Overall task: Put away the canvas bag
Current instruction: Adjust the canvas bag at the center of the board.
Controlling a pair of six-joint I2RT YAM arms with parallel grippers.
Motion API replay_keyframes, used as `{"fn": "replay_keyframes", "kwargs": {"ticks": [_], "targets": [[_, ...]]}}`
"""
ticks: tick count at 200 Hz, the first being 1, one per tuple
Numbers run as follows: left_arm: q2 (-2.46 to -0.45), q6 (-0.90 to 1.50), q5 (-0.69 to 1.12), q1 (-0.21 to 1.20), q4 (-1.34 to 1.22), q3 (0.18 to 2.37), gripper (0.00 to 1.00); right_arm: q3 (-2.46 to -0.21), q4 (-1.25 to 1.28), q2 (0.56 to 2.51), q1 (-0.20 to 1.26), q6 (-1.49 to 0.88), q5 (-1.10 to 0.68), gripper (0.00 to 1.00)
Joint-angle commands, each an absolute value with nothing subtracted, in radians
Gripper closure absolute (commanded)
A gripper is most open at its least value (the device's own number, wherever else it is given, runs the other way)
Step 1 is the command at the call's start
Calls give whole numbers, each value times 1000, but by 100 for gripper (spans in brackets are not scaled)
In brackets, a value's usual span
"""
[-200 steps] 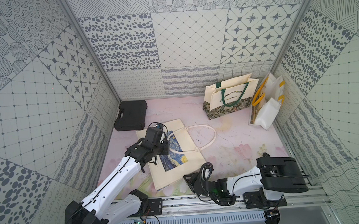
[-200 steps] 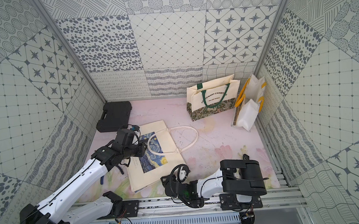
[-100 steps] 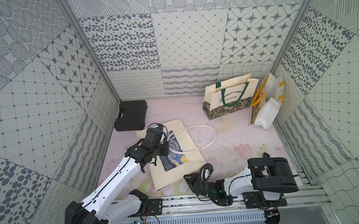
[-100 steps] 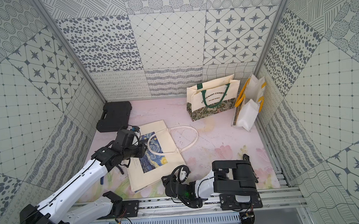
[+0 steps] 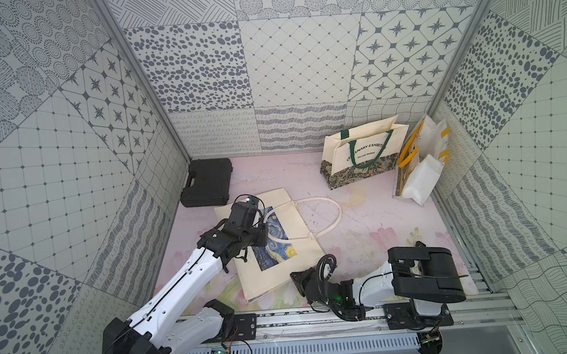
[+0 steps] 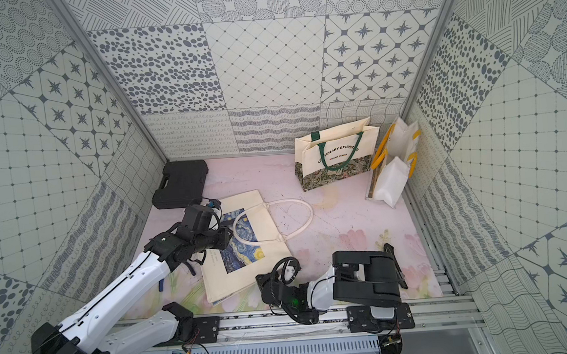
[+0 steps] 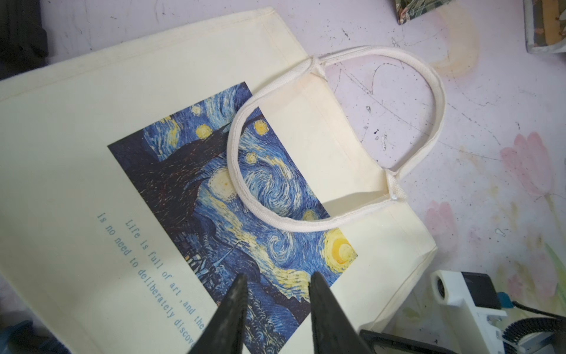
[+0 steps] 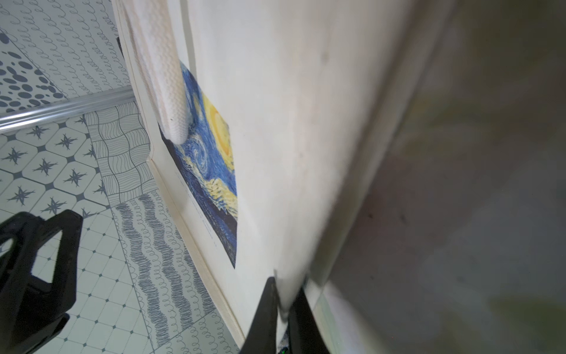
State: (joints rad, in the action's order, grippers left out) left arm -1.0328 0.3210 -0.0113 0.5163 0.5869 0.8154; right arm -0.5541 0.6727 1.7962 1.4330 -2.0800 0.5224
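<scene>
A cream canvas tote bag (image 5: 272,279) with a blue-and-yellow swirling night-sky print lies flat on the pale pink, flower-patterned desk (image 5: 363,220). It sits directly under the left claw (image 7: 277,280). That claw's two black fingers stand a narrow gap apart over the lower part of the print, with nothing between them. Their tips do not touch the cloth.

One white rope handle (image 7: 235,171) curls across the print just ahead of the left claw. The other white rope handle (image 7: 438,101) loops out onto the bare desk past the bag's mouth.

The right claw (image 8: 283,294) is low at the bag's side edge, and its fingers are pinched together on a fold of the cream fabric.

Beyond the left claw, against the wall, rests a black plastic carry case (image 5: 207,181). Far across from both claws stand an upright cream bag with green handles (image 5: 359,159) and white paper bags with yellow handles (image 5: 422,178).
</scene>
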Motion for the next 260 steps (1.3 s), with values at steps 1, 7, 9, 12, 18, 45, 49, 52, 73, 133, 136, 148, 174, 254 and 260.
{"fn": "replay_keyframes", "kwargs": {"ticks": [1, 7, 9, 12, 18, 45, 49, 52, 73, 133, 136, 148, 174, 254, 260], "targets": [[-1029, 308, -1, 514, 568, 812, 64, -548, 738, 1828, 1427, -2091, 525, 99], [-1029, 308, -1, 514, 569, 812, 64, -545, 744, 1831, 1427, -2092, 526, 100], [-1027, 308, -1, 514, 569, 811, 64, -545, 747, 1831, 1425, -2090, 527, 100], [-1027, 308, -1, 514, 569, 811, 64, -545, 753, 1832, 1425, -2088, 529, 100], [-1026, 308, 0, 514, 569, 809, 64, -545, 766, 1831, 1424, -2086, 533, 100], [-1019, 310, 4, 514, 571, 806, 64, -470, 786, 1776, 1408, -2050, 529, 100], [-1020, 309, 4, 514, 570, 805, 64, -460, 769, 1754, 1400, -2036, 510, 100], [-1020, 307, 4, 514, 571, 804, 64, -454, 753, 1734, 1394, -2021, 488, 100], [-1020, 293, 0, 513, 569, 807, 63, -459, 426, 1547, 1293, -1898, 251, 100], [-1051, 260, 28, 514, 554, 826, 59, -667, -433, 1185, 1001, -1321, -34, 100], [-1053, 257, 31, 514, 554, 826, 59, -665, -441, 1186, 976, -1300, -68, 100], [-1062, 245, 45, 514, 549, 832, 58, -661, -458, 1217, 883, -1200, -221, 100], [-1093, 213, 41, 514, 534, 846, 56, -720, -561, 1360, 817, -961, -409, 98], [-1213, 128, 0, 509, 557, 973, 53, -1057, -1027, 1526, 828, -555, -337, 96], [-1216, 126, 0, 508, 557, 978, 53, -1086, -1060, 1540, 828, -532, -318, 96]]}}
